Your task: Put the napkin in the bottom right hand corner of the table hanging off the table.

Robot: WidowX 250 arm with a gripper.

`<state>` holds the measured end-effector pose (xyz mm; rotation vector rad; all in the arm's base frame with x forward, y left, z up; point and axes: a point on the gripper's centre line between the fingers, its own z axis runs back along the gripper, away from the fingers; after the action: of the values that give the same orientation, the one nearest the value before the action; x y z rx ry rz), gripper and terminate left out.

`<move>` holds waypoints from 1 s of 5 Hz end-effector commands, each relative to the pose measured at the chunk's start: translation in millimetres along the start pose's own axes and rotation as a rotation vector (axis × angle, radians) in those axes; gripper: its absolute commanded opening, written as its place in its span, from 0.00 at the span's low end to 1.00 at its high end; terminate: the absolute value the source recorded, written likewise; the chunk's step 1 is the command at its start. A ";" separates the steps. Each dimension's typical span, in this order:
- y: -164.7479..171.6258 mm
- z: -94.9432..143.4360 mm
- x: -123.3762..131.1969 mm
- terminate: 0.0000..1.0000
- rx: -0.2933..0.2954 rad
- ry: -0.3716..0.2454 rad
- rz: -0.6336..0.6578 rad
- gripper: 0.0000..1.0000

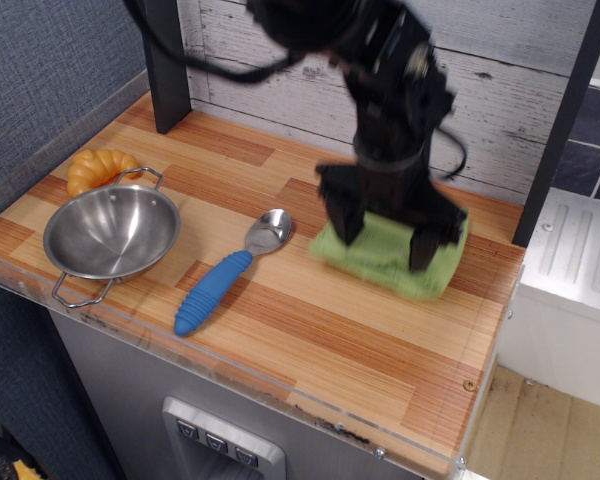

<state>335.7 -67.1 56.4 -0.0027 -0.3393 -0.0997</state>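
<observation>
The lime-green napkin (432,276) lies bunched at the back right of the wooden table (310,335), its front edge looking slightly raised and blurred. My black gripper (383,240) is over it, rising a little. One fingertip (342,222) stands at the napkin's left part and the other at its right part, with cloth bunched between them. The napkin moves along with the gripper. The whole napkin is over the table top, inside the clear acrylic rim (280,392).
A steel bowl (110,235) sits front left with an orange plastic pastry (98,168) behind it. A blue-handled spoon (212,292) lies mid-table. A black post (165,65) stands back left. A white unit (570,270) is beside the table's right edge.
</observation>
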 end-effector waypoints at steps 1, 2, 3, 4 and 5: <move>-16.6 83.3 33.3 0.00 -0.038 -0.115 -0.202 1.00; -14.3 102.6 21.4 0.00 -0.089 -0.036 -0.181 1.00; -5.8 113.1 1.3 0.00 -0.071 -0.002 -0.178 1.00; 11.3 110.5 -4.6 0.00 -0.050 0.021 -0.152 1.00; 29.5 106.3 3.3 0.00 -0.029 0.028 -0.120 1.00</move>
<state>306.4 -34.0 146.3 -0.0101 -0.2706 -0.2218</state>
